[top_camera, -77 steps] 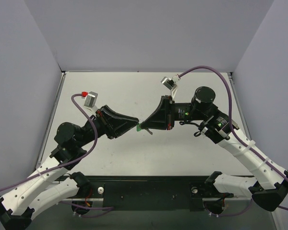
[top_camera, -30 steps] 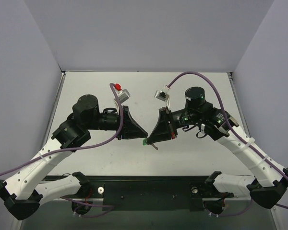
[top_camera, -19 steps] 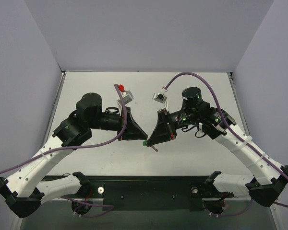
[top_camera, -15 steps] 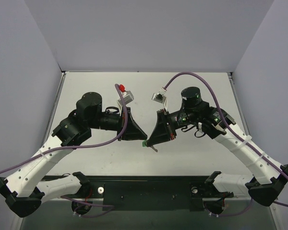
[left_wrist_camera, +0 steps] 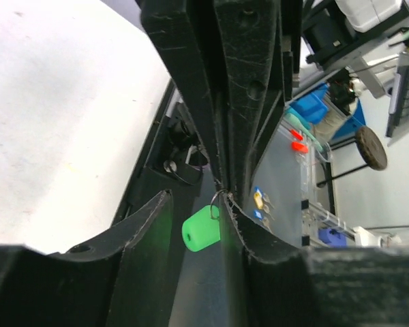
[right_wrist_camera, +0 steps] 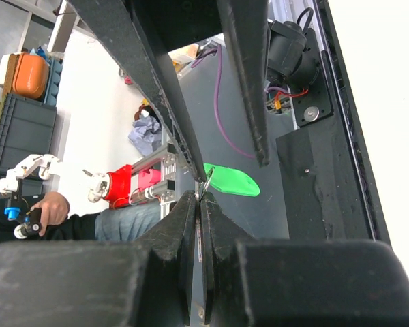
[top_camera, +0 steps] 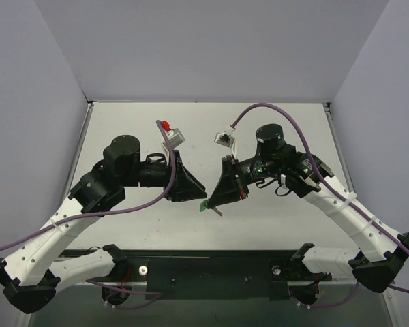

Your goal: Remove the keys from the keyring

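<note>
Black plastic jaws of the left gripper (left_wrist_camera: 194, 204) stand parted, loosely around the green keyring (left_wrist_camera: 201, 231) without gripping it. Beyond, at twelve o'clock, the right gripper (left_wrist_camera: 223, 182) is clamped on its little ring. The key (top_camera: 217, 212) looks to dangle at five o'clock of the tag. On so thin a pinch, a sideways pull may slip the ring and drop both to the table (top_camera: 279, 129).

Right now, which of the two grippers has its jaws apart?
The left gripper: its fingers stand clearly apart, while the right gripper is pinched shut on the small ring of the green keyring.
</note>
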Motion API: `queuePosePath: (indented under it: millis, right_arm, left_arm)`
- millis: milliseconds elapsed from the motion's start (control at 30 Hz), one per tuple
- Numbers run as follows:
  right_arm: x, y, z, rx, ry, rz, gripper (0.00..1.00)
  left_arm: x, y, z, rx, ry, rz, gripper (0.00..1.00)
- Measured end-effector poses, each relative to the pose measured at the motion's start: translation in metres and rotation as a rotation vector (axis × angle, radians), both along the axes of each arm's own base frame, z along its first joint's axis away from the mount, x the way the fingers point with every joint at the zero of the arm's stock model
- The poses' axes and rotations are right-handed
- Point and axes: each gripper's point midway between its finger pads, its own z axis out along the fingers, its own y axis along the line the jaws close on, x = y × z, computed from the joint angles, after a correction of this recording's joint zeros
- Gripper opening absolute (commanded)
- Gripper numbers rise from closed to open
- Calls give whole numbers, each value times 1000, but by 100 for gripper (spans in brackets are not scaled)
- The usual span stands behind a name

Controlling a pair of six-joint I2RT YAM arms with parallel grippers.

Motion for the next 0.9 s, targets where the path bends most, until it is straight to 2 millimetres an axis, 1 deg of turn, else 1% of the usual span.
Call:
queuePosePath:
  millis: [33,67,100,200,333,433,600,900]
  right_arm:
    - [0,0,0,-1,-2,-1,0]
    - [0,1,-1,-1,-5,-2,0]
    - [0,1,-1,-2,-6,-3,0]
    - [1,1,-1,-3,-13,-11,0]
    - [2,0,0,-3,-23,-22,0]
    - [2,-1,2,3,-35,-27,0]
    - [1,-3,5,16,-54,-32,0]
    - [6,2,14,48,-88,-58,0]
  left_arm:
    - [2,1,1,-1,-4,21,59]
    - [5,3,1,-2,-10,41,61]
    - [7,4,2,-5,-14,59,72]
    - [11,12,8,-29,-21,117,77]
    - [13,20,15,-91,-25,177,78]
    - [12,23,15,-137,-7,195,76]
    - [10,21,14,-199,38,194,71]
    - [4,18,16,-306,96,165,65]
